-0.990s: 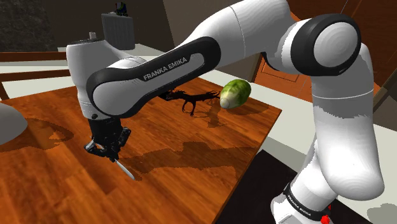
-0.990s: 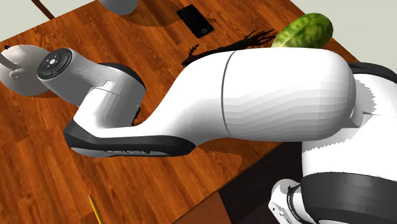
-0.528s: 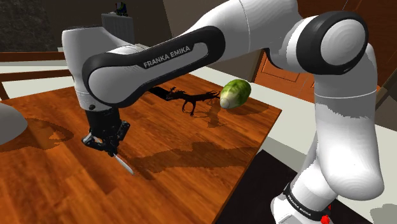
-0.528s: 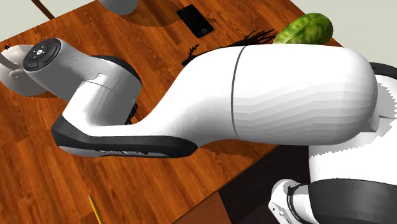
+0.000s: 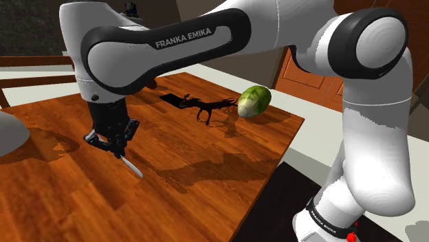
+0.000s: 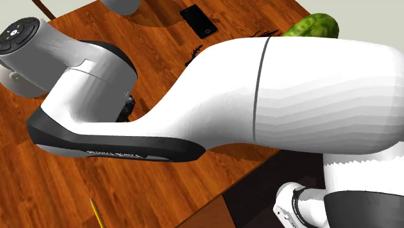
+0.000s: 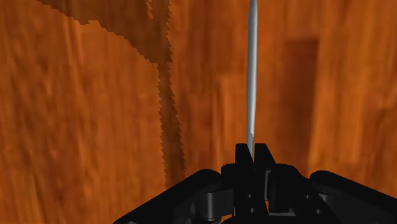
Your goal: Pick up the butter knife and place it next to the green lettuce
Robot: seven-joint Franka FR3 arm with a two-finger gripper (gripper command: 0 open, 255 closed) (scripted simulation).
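Steeply down-tilted, end effector (image 7: 253,151) clasping butter knife (image 7: 252,70)

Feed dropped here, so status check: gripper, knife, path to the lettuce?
Black two-finger gripper shut on the slim grey butter knife, blade slanting down over the wooden table. Round green lettuce apart, near table's edge. Black spiky object lies before it.

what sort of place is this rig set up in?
Likely a home dining room: a reddish-brown wooden table bearing a green lettuce head and a flat black phone.
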